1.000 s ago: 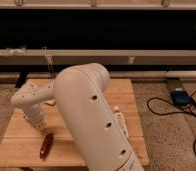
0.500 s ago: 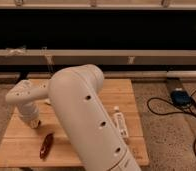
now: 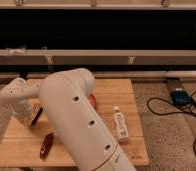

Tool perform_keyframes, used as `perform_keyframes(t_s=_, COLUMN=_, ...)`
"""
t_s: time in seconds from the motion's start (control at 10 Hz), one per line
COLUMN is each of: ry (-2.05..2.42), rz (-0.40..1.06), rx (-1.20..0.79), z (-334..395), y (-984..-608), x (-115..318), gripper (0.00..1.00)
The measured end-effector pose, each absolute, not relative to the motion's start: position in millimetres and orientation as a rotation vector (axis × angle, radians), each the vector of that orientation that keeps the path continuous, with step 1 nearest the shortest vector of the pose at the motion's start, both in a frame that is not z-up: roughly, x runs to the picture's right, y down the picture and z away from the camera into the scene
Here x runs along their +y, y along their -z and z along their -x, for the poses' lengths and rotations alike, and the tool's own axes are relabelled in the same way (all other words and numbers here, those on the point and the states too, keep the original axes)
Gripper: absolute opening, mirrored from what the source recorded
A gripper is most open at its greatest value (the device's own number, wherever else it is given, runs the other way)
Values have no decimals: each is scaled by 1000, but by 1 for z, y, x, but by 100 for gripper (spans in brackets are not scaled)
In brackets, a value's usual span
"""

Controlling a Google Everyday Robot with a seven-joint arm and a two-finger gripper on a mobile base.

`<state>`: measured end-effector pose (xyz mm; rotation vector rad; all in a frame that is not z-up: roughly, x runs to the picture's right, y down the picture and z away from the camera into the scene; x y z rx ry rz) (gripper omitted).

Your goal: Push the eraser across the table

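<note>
The table [image 3: 116, 92] is a square top of light wooden slats. My white arm crosses its middle and bends left to the gripper [image 3: 27, 118], which is low over the table's left part. A small dark block with a reddish edge, the eraser [image 3: 39, 114], lies right against the gripper's right side, partly hidden by it and by the arm. I cannot tell whether they touch.
A slim dark-red elongated object [image 3: 46, 145] lies near the front left. A white bottle [image 3: 120, 125] lies on its side at the right. An orange-red thing [image 3: 93, 100] peeks out behind the arm. Cables and a blue box [image 3: 180, 96] are on the floor to the right.
The gripper has moved a little to the left over the table's left part. The dark-red object and the white bottle have not moved.
</note>
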<state>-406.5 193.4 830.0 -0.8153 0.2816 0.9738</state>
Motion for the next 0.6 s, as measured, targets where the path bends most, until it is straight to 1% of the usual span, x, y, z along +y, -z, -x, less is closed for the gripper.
perform_keyframes(t_s=0.2, ry=-982, rz=815, rx=259, z=415, y=-837, x=182, gripper=0)
perform_keyframes(t_s=0.6, ry=-1025, rz=825, rx=248, z=410, y=-850, x=160, gripper=0)
